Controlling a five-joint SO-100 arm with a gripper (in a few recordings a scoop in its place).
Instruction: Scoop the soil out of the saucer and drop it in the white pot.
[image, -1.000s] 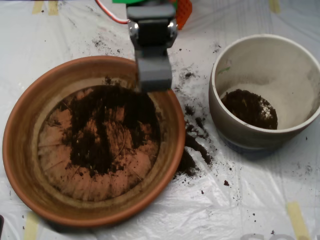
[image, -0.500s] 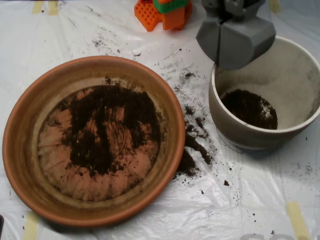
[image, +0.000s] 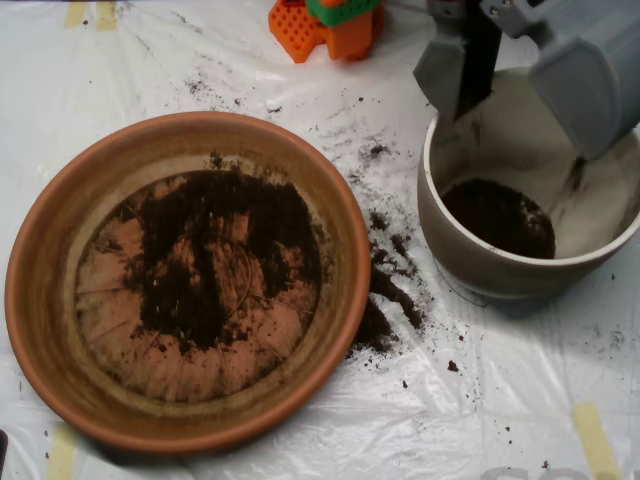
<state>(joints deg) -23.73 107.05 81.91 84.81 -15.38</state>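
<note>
Change since the earlier views: the grey clamshell scoop (image: 520, 75), a second ago low over the far rim of the saucer and half a second ago hanging closed at the pot's upper-left rim, now stands above the pot with its two shells swung wide apart. Judgement: the load is being released, or has just been released, into the pot; one carry of the task is near its end

Scoop, state: spread open, left shell small and dark-edged at the top of the pot, right shell large and pale over the pot's upper right. A thin dark streak below the right shell may be falling grains; too faint to be sure. Nothing visibly held between the shells, and no contact with the pot's wall can be made out

Round off-white plant pot with grey-beige outer wall (image: 470, 262): right of frame, upright, a dark heap of earth on its floor toward the left

Dark brown-black crumbly potting soil (image: 205, 255): most of it lies thinly spread in the saucer, thickest toward the top and centre, with bare ridged base showing around it. Judgement: several more carries are needed

Large round shallow terracotta-orange clay saucer (image: 45, 250): left of frame, near the pot but apart from it

Spilled soil crumbs (image: 385, 290): scattered on the white plastic table sheet (image: 500, 400) between saucer and pot

Orange and green plastic block (image: 335, 25): top edge, clear of the work
</note>
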